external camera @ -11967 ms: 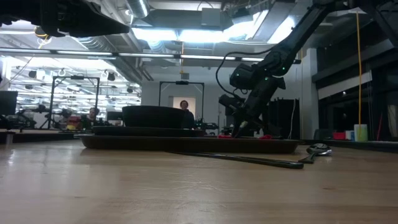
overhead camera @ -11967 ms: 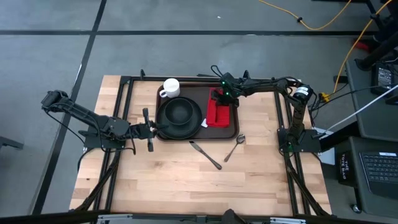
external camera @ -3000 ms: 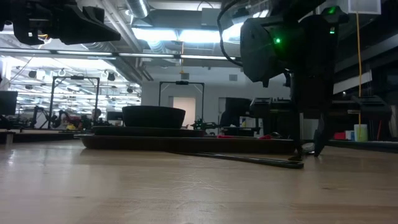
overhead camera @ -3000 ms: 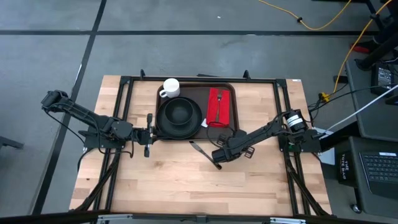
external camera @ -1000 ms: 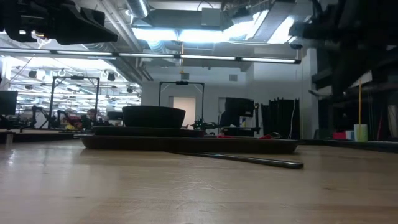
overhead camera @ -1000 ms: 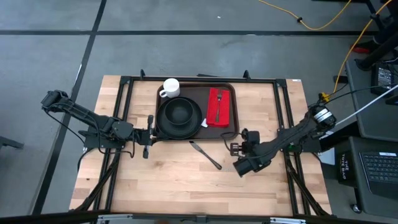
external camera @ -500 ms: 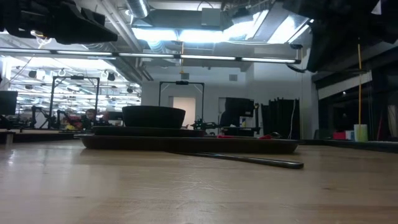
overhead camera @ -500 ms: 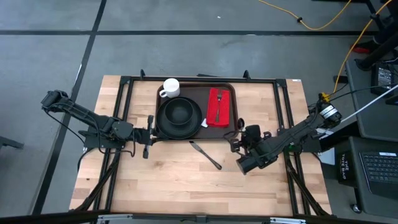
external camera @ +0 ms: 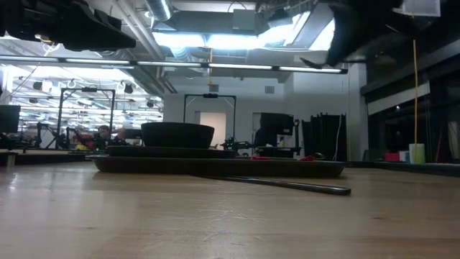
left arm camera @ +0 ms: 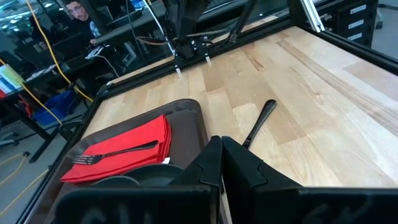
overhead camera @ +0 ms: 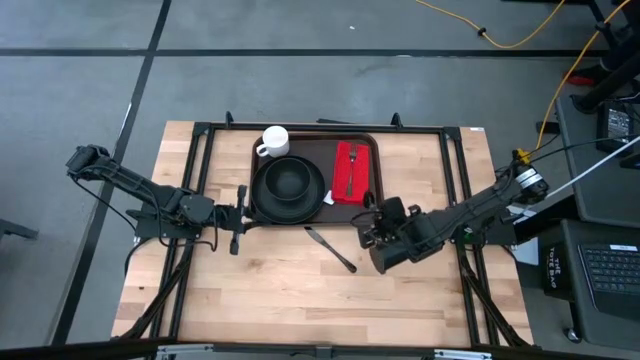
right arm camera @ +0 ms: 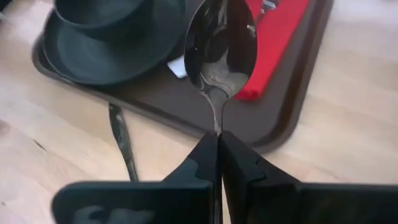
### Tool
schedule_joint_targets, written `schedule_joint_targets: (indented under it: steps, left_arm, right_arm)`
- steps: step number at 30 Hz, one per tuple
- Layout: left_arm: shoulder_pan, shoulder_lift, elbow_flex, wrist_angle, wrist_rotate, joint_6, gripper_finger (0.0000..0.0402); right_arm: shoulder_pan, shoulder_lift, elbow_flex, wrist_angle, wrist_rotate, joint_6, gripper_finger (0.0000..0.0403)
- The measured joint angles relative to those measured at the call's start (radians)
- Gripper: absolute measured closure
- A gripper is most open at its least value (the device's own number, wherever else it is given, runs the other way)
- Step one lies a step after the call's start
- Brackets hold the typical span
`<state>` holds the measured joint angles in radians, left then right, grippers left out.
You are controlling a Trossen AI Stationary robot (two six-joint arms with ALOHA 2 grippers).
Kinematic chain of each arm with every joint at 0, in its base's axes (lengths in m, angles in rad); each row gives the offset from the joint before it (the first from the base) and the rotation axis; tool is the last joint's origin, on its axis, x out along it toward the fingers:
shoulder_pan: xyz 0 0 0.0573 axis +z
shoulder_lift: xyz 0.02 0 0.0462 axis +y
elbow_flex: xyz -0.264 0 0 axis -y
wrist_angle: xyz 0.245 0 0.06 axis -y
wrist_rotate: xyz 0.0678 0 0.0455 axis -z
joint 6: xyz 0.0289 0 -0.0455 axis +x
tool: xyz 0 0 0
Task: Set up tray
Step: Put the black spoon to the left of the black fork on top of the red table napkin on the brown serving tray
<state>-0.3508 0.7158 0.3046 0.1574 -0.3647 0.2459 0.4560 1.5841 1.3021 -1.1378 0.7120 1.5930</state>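
The dark brown tray [overhead camera: 310, 146] lies at the table's far middle. It holds a black plate with a bowl [overhead camera: 288, 185], a white mug [overhead camera: 274, 140] and a red napkin [overhead camera: 352, 172] with a fork [overhead camera: 351, 168] on it. A knife [overhead camera: 331, 249] lies flat on the wood in front of the tray. My right gripper [overhead camera: 370, 228] hangs over the tray's near right corner, shut on a spoon [right arm camera: 221, 50]. My left gripper [overhead camera: 237, 216] stands shut just off the tray's near left corner, with nothing between its fingers. My right gripper pinches the spoon's handle just behind the bowl [right arm camera: 217, 119] between its two fingers. It comes slanting down from the table's near right side, fingers along the handle. The spoon sticks out past the fingertips, its hollow toward the wrist camera, lifted clear above the tray's corner [right arm camera: 273, 134].
The table's black frame rails [overhead camera: 455, 170] run along both sides of the tray and across the far edge. Bare wood [overhead camera: 300, 290] fills the near half of the table. Yellow cable and desks lie on the floor beyond the right edge.
My right gripper has risen and gone toward the table's near side, to the tray's near right corner, rolling its wrist as it went. It has shut on the spoon and lifted it clear of the table.
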Motion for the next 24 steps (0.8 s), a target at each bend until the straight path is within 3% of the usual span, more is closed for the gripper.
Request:
schedule_joint_targets:
  steps: [4, 15, 24]
  left_arm:
    - [0.0, 0.0, 0.0, 0.0, 0.0, 0.0, 0.0396]
    - [0.0, 0.0, 0.0, 0.0, 0.0, 0.0, 0.0395]
    - [0.0, 0.0, 0.0, -0.001, 0.0, 0.001, 0.0396]
  right_arm:
    - [-0.042, 0.0, 0.055, 0.031, 0.003, -0.119, 0.039]
    - [-0.199, 0.0, 0.111, 0.318, -0.004, -0.553, 0.039]
    - [-0.376, 0.022, 0.111, 0.473, -0.087, -0.698, 0.039]
